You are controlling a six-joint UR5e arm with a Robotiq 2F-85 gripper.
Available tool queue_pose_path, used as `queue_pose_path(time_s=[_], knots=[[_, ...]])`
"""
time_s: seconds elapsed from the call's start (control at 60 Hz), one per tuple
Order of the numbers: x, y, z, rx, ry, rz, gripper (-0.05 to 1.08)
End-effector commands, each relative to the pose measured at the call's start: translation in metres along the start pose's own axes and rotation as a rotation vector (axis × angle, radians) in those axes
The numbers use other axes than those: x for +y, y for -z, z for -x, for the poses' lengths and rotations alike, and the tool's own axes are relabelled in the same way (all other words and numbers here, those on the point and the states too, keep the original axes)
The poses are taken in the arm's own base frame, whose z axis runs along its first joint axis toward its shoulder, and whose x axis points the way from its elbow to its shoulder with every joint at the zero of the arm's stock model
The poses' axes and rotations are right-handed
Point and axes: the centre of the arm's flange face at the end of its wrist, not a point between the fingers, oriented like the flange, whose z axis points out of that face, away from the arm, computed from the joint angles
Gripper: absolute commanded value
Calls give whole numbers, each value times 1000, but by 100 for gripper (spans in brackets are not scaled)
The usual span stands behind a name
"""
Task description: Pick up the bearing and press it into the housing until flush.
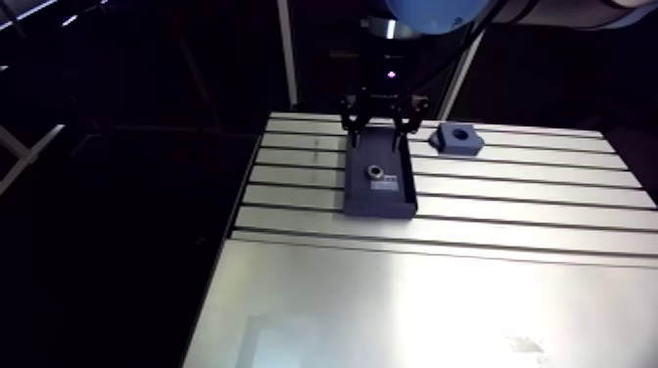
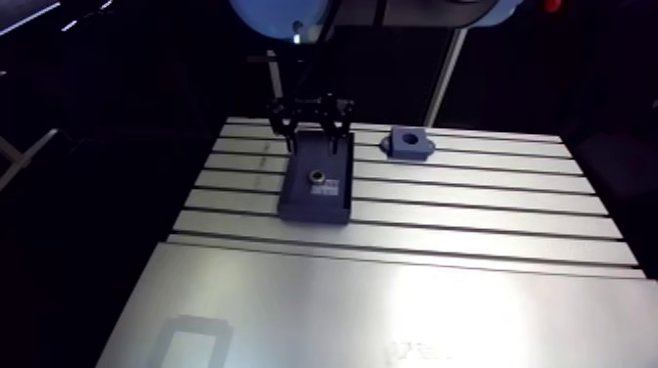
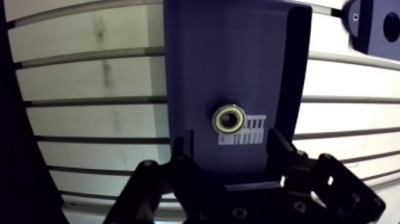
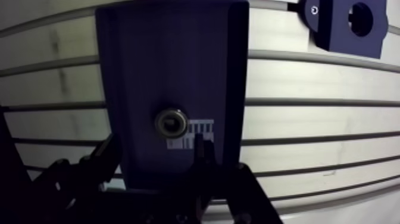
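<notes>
The small silver ring-shaped metal bearing [image 3: 228, 118] lies flat on a dark blue rectangular plastic tray [image 3: 202, 65], touching the corner of a white printed label [image 3: 255, 132]. In the wrist view it sits just ahead of the gap between the two black fingers [image 3: 278, 143] of the tool [image 3: 231, 146], which are spread wide with nothing held. The arm's wrist points straight down over the tray's far end. The dark blue block housing [image 4: 345, 24] with its round bore rests apart on the slotted aluminium desk [image 1: 509, 196].
</notes>
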Motion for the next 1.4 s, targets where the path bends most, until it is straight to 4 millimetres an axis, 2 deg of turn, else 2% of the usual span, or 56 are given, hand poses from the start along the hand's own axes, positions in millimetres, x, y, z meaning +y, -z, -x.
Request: queue_pose_path(time_s=[0.017,0.283,0.583,1.4], knots=[[1,-8,0,4,0,15,31],[1,-13,1,0,6,17,31],[4,-31,1,-19,11,16,31],[6,-43,3,-5,10,13,32]])
